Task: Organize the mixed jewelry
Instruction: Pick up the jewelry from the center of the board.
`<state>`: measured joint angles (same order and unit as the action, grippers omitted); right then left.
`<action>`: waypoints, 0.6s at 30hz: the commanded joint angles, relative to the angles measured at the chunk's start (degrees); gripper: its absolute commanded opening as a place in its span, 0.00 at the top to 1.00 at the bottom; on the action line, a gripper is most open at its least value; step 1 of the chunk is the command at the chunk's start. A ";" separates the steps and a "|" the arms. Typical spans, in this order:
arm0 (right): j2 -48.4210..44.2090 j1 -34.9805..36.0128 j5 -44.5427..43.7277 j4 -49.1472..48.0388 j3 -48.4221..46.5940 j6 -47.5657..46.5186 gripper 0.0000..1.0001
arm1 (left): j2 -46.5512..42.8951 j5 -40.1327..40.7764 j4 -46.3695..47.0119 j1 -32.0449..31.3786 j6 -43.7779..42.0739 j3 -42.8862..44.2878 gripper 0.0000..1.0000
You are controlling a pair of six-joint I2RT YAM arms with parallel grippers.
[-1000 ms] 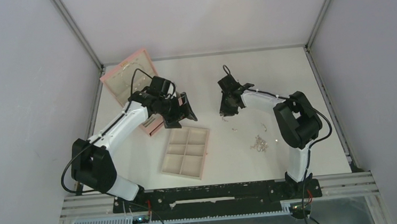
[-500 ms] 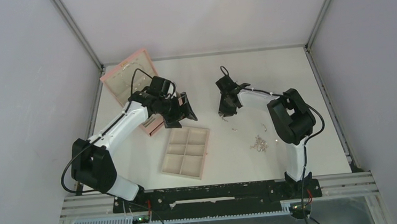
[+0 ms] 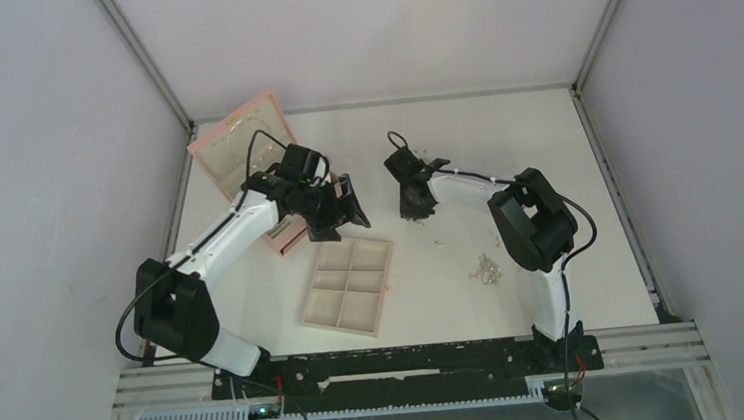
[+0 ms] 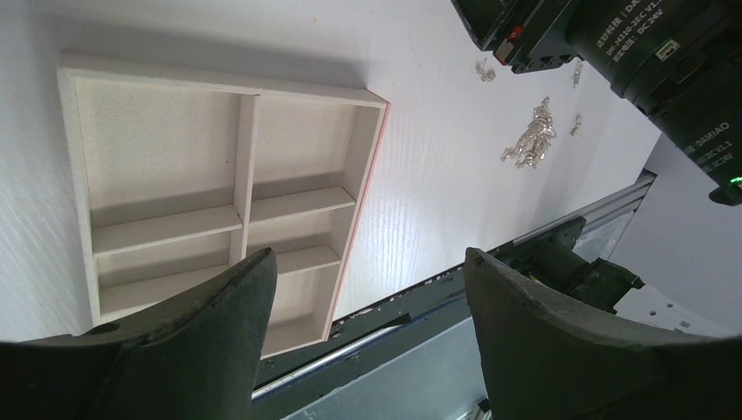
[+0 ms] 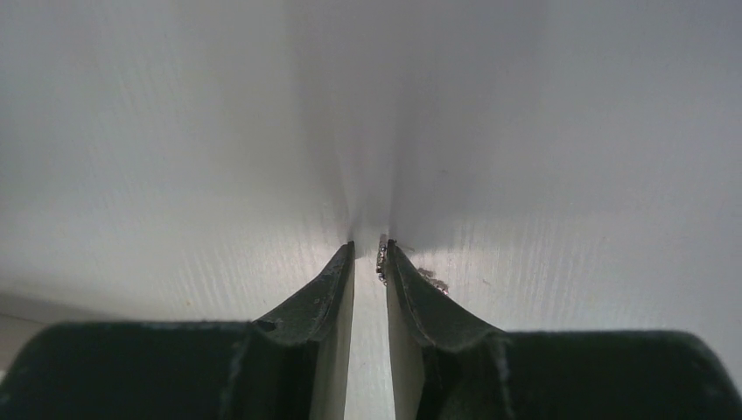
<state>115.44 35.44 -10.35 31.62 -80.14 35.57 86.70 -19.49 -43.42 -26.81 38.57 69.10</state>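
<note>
Pick-up is in hand: the right gripper (image 5: pixel 368 249) is down on the bench (image 5: pixel 175 131), narrowed to a slit, with a small silver piece (image 5: pixel 382 255) touching one fingertip (not clearly clamped). Next it must pinch, lift and carry to the tray (image 4: pixel 366 175), where the left gripper (image 4: pixel 367 262) hovers wide open and empty. The jewelry pile (image 4: pixel 531 140) lies apart.

The table (image 3: pixel 503 139) is showing a white, matt top with a fine wood-like grain, and the tray (image 4: pixel 246 149) is looking like smooth, matt beige card with a pink edge along its outer side. The mixed jewelry (image 4: pixel 532 140) is glinting as bright silver metal, while the fingers (image 5: pixel 420 306) of the right gripper (image 5: pixel 368 248) are looking like dark, smooth, faintly sheeny plastic.
</note>
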 commanded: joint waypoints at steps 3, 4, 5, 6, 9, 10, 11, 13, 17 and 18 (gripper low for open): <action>0.40 0.65 -4.42 3.19 -1.60 -4.80 0.75 | -0.17 -0.85 1.73 0.09 -0.16 -0.76 0.17; 0.36 0.67 -4.76 3.45 -1.52 -5.19 0.76 | -0.14 -0.82 1.82 0.09 -0.16 -0.91 0.17; 0.32 0.73 -5.18 3.64 -1.51 -5.65 0.76 | -0.17 -0.88 1.91 0.09 -0.11 -0.97 0.17; 0.27 0.83 -5.59 3.83 -1.47 -6.06 0.76 | -0.06 -0.97 2.01 0.09 -0.11 -1.03 0.17; 0.29 1.13 -5.97 3.93 -1.29 -7.30 0.76 | -0.04 -0.95 2.27 0.09 0.00 -1.25 0.17; 0.31 1.12 -5.87 4.04 -1.19 -7.45 0.75 | -0.04 -0.91 2.33 0.09 0.06 -1.31 0.17; 0.31 1.13 -5.69 4.02 -1.10 -7.59 0.75 | -0.04 -0.97 2.48 0.09 0.10 -1.38 0.17; 0.25 1.14 -5.29 4.07 -0.87 -7.63 0.74 | -0.02 -1.00 2.57 0.10 0.18 -1.50 0.17; -0.28 1.29 -5.03 3.70 0.20 -7.59 0.72 | -0.10 -1.00 2.70 0.09 0.28 -1.75 0.17; -0.48 1.30 -4.99 3.50 0.57 -7.59 0.72 | -0.12 -0.99 2.72 0.10 0.28 -1.80 0.17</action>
<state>115.44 36.51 -13.91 33.19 -80.31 29.67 86.76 -19.68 -42.44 -26.81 38.59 68.12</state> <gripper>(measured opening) 0.273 0.832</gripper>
